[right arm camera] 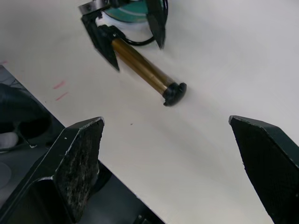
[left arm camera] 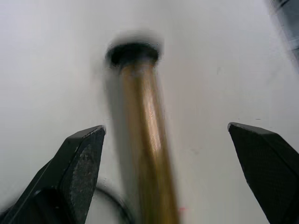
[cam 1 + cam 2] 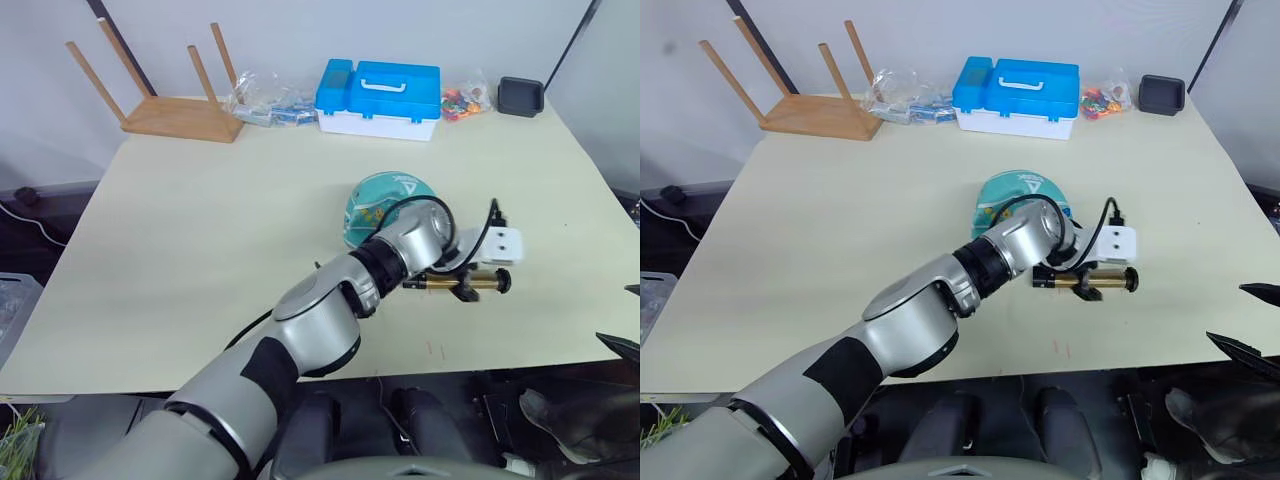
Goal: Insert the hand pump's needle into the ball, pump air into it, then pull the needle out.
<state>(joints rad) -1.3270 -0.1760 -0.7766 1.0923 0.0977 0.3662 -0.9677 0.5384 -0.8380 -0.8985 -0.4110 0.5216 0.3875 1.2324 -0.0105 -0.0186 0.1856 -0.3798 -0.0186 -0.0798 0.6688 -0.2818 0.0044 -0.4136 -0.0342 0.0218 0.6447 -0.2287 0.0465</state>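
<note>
**Operator:** Closest to the head camera is my left arm, reaching across the worktop (image 3: 200, 200) to the hand pump (image 3: 1092, 283). The left gripper (image 2: 168, 135) has its fingers spread wide, one on each side of the bronze barrel, and in the left wrist view neither pad touches it. So it straddles the pump and has no hold of it.

**Colleague:** Where does the pump lie relative to the ball?

**Operator:** Flat on the worktop, just in front of the ball (image 3: 385, 196), which sits near the middle of the worktop, partly hidden by my forearm. One black end cap points toward my right. A thin black hose (image 1: 140, 43) loops near the ball; I can't make out the needle, so I can't say whether it is in the valve. I judge it isn't yet.

**Colleague:** And the right side?

**Operator:** The right gripper (image 1: 168, 140) hangs near the worktop's front edge, well apart from the pump, fingers wide open and empty. I read that as waiting to take the handle or the hose once the left has the barrel steady.

**Colleague:** Any clutter?

**Operator:** A blue toolbox (image 3: 380, 97) and an upturned wooden stool (image 3: 180, 112) at the far edge, well apart from the work.
</note>
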